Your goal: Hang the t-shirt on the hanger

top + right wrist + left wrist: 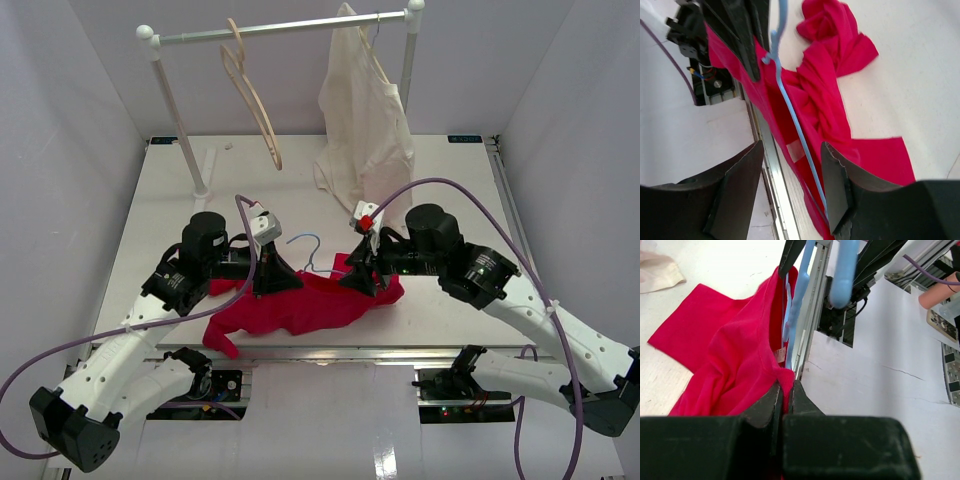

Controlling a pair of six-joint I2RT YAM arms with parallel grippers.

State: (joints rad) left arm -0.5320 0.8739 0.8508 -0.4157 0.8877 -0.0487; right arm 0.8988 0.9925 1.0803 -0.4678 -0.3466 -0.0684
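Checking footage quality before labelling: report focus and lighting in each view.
Top external: even, soft light, faint shadows, t-shirt sharp. Left wrist: hanger close to the lens is blurred; left end effector dark and soft. Right wrist: hanger wire crisp, right end effector dark, bare table very bright.

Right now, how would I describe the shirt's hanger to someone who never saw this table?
At the near edge of the table lies a crumpled red t-shirt. The hanger rests against it, hook pointing toward the rail. It is thin light-blue wire; the other hanger, on the rail, is thicker pale wood.
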